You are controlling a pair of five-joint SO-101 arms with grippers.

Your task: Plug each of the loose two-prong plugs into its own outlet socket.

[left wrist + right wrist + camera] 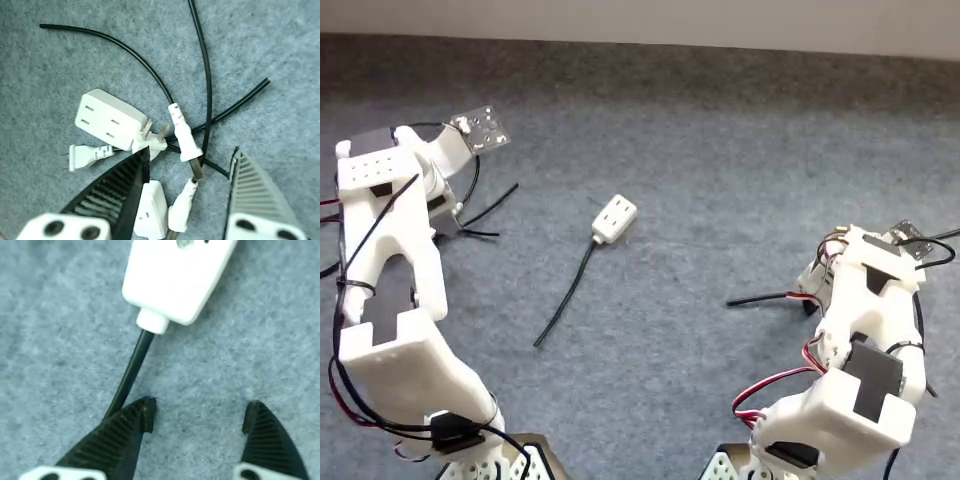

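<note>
— First entry?
— One grey covering [720, 180], fibrous, with a carpet-like nap. It spreads across the table in the high view and forms the ground in both wrist views.
— Condition?
— Lies flat, mottled blue-grey, with a darker band along the far side.
— Second entry?
— One pale strip [720, 18], plain, running the full width just beyond that darker band.

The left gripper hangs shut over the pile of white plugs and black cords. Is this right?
Not quite. The left gripper hangs open, not shut, over the pile of white plugs and black cords; the left wrist view shows its jaws spread apart.
</note>
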